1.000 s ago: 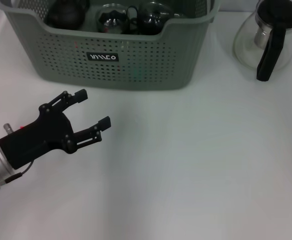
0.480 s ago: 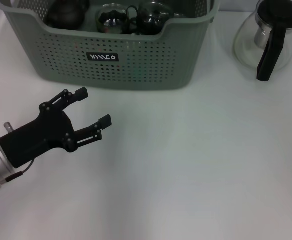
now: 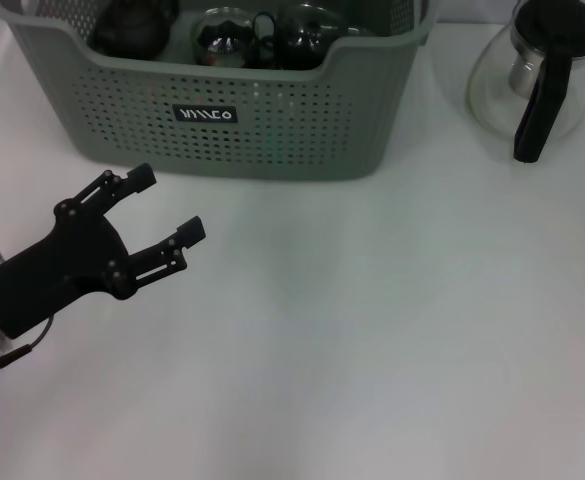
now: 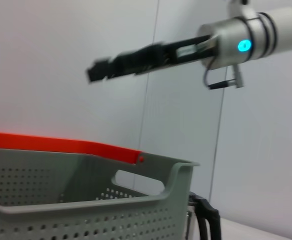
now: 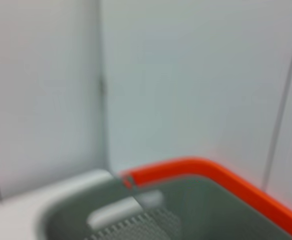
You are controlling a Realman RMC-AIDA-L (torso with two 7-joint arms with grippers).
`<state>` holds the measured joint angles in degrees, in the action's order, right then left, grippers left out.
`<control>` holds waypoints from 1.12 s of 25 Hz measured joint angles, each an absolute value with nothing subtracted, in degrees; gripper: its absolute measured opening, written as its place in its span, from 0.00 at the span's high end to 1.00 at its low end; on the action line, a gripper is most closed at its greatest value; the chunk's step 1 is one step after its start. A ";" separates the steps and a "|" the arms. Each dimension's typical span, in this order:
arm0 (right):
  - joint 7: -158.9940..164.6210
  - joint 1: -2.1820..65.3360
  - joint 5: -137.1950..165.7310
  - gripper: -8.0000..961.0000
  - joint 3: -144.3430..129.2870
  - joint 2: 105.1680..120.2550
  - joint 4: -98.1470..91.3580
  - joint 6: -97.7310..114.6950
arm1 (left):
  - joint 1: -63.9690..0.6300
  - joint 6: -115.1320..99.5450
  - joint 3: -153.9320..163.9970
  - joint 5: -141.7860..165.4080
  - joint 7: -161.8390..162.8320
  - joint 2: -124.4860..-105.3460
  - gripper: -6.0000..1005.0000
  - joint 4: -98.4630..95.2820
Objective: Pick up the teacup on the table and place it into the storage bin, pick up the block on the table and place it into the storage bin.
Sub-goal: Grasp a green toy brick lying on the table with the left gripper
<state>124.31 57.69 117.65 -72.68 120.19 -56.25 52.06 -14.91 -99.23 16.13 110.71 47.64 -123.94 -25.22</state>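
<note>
storage bin (image 3: 272,130) grey-green, perforated, seemingly dark teaware inside; left gripper (image 3: 164,205) spread.

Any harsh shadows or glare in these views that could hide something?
Head view: even, soft light; only faint shadows on the table around the open left gripper; small highlights on the dark teaware in the storage bin and on the glass teapot. Left wrist view: the right arm's cyan light glows. Right wrist view: no glare.

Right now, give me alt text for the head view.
The left hand hangs open and empty over the white table, in front of the storage bin holding dark teaware. A glass teapot stands beside the bin.
</note>
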 joint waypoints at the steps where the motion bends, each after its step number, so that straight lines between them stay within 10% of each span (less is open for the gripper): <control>1: 121.75 55.71 114.03 0.20 -72.17 120.03 -57.50 53.24 | -14.91 -99.23 16.13 110.71 47.64 -123.94 0.10 -25.22; 18: 82.26 23.26 87.56 0.15 -57.93 119.45 -50.12 99.34 | -15.11 -99.29 15.08 111.28 48.58 -123.34 0.10 -27.39; 28: 76.00 23.50 96.77 0.15 -57.79 119.95 -41.49 94.31 | -13.87 -105.84 15.32 111.40 64.64 -122.35 0.10 -35.88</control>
<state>76.00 23.50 96.77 -57.79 119.95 -41.49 94.31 -13.87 -105.84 15.32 111.40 64.64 -122.35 -35.88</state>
